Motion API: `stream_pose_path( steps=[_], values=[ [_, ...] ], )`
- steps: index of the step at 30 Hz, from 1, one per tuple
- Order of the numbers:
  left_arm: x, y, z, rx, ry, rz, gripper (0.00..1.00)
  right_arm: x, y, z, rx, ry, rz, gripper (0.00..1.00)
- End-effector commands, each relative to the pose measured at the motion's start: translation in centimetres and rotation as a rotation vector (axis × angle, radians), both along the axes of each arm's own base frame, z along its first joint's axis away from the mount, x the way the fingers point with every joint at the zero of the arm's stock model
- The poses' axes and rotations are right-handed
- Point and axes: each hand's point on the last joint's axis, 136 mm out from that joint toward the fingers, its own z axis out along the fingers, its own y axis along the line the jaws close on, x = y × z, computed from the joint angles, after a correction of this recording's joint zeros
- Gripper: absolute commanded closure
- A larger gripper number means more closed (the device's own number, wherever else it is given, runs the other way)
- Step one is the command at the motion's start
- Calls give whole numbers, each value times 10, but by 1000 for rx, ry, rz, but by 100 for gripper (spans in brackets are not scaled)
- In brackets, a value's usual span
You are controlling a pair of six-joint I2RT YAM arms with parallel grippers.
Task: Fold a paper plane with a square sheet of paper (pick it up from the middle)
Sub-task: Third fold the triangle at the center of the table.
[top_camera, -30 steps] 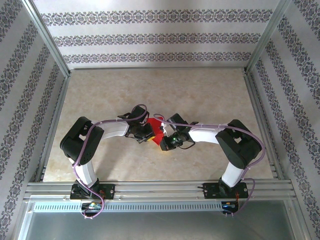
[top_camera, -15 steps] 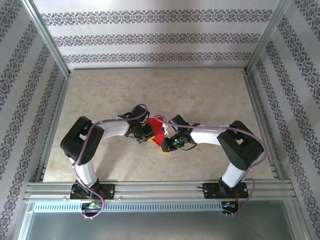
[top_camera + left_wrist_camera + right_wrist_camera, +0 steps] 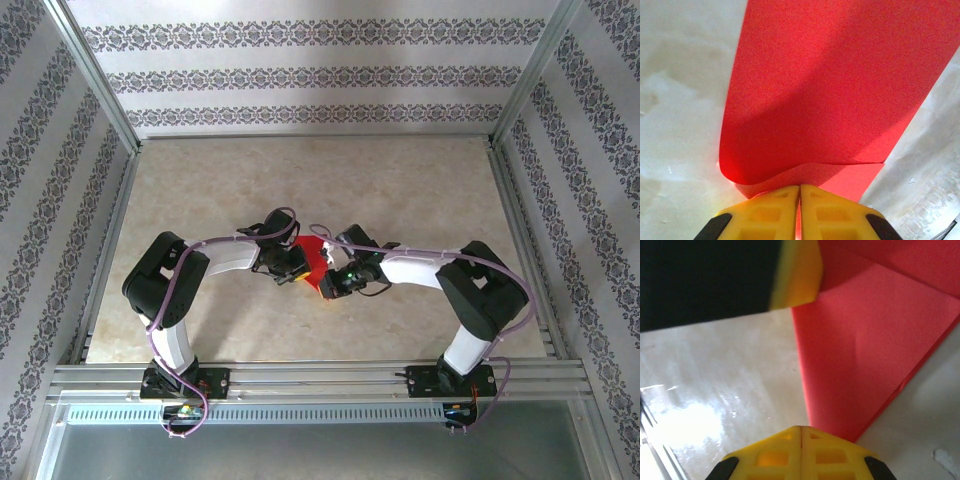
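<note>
Near the middle of the table, toward its front edge, the paper is between both arms, curled over itself, probably for creasing. One edge is pinched by the closed left gripper, and the closed right gripper is at a corner. Each gripper is crowded by the other.

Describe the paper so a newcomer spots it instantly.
On the beige marble-look table, look at the middle. The thin bright red sheet of paper, folded over, is pinched by the left gripper, with the right gripper at a corner. Nothing else there is red.
</note>
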Motion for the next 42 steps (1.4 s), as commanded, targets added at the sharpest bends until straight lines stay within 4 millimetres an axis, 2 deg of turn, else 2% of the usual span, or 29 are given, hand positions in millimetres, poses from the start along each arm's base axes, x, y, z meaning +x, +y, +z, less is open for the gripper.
stream_pose_path(
  steps=[1, 5, 11, 13, 22, 25, 34, 42],
  values=[
    [-9, 10, -21, 80, 41, -13, 89, 6, 1, -6, -19, 11, -18, 93],
    [0, 1, -8, 42, -19, -45, 88, 3, -7, -20, -72, 34, -28, 93],
    [20, -17, 48, -52, -241, -127, 83, -1, -19, -30, -130, 62, -56, 93],
    [18, -19, 55, -50, -276, -151, 83, -1, -20, -31, -136, 67, -60, 93],
    [-8, -33, 28, -38, -252, -210, 87, -3, -24, -34, -150, 97, -78, 94],
    [-12, -31, 22, -35, -248, -208, 87, -4, -25, -35, -150, 103, -80, 94],
    [-15, -28, 5, -27, -243, -216, 87, -6, -26, -37, -155, 118, -82, 94],
    [-8, -13, -7, 73, -244, -254, 87, -11, -32, -41, -186, 132, -71, 94]
  ],
)
